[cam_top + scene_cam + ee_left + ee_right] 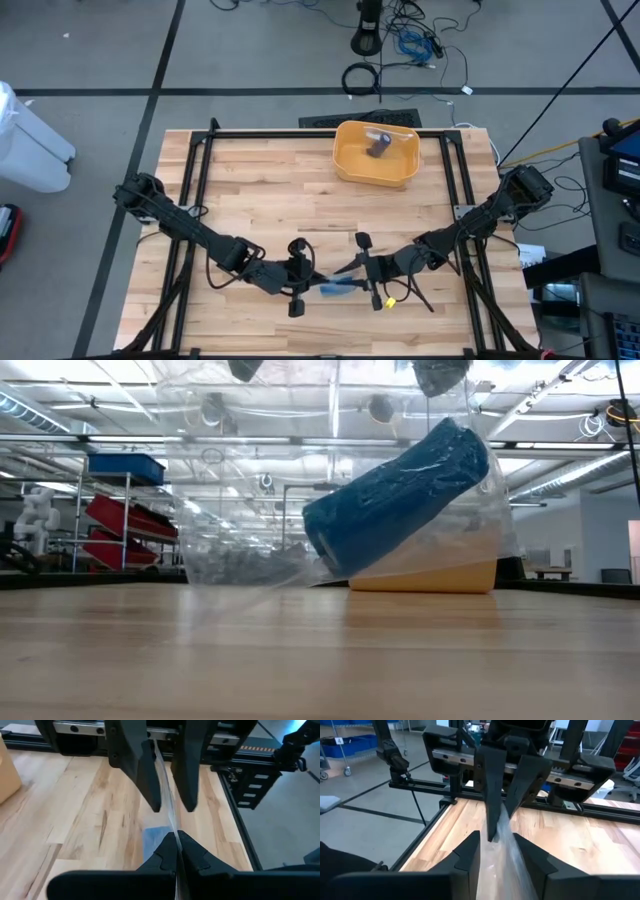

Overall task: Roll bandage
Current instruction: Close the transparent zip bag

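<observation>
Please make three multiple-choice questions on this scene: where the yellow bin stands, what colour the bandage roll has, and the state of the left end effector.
1. Where is the yellow bin?
A) at a table edge, apart from both arms
B) on the floor
C) held by an arm

2. The bandage roll is:
A) white
B) red
C) blue

3. The left end effector is:
A) wide open
B) shut on the clear bag
C) inside the bin

Answers: A, the high view shows it; C, the low view shows blue; B, its fingers pinch the film.
</observation>
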Controlling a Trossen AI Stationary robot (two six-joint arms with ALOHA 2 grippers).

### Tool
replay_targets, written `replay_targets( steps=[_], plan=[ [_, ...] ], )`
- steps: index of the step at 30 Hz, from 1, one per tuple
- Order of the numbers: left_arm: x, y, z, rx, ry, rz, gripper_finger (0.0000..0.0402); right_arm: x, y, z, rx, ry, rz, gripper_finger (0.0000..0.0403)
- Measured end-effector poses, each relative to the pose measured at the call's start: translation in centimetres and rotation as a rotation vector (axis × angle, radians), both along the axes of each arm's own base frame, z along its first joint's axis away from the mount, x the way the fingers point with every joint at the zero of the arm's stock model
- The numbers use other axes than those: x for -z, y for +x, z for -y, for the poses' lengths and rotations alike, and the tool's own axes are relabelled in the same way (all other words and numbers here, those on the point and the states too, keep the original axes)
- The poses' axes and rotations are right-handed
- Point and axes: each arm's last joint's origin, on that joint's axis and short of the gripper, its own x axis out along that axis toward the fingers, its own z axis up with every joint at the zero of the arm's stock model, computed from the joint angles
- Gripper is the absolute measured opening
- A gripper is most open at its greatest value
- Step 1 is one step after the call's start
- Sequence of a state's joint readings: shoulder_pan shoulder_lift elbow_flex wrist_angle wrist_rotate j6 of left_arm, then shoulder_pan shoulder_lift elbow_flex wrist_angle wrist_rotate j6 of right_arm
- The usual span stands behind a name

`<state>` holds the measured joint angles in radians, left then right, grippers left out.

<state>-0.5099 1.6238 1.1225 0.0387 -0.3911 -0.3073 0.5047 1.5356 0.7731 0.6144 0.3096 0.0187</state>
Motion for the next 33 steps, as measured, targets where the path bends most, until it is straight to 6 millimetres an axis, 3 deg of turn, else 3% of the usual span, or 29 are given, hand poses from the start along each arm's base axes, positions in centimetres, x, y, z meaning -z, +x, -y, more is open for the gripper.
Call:
replay_targets(
  steps=[9, 22, 33],
  plan=[
    [-0.06, 0.22, -0.38, -0.015, -0.001, 0.006, 0.0, -0.04, 0.23, 0.44, 0.014, 0.002, 0.003, 0.0078],
    [-0.23, 0.32, -0.45, -0.038, -0.001, 0.028, 0.0, -0.03, 0.48, 0.97, 0.042, 0.008, 0.001, 0.0005],
    [0.16, -0.42, 0.37, -0.025, 0.026, -0.02, 0.0, 0.06, 0.12, 0.42, 0.107, -0.026, 0.005, 0.0]
  ],
)
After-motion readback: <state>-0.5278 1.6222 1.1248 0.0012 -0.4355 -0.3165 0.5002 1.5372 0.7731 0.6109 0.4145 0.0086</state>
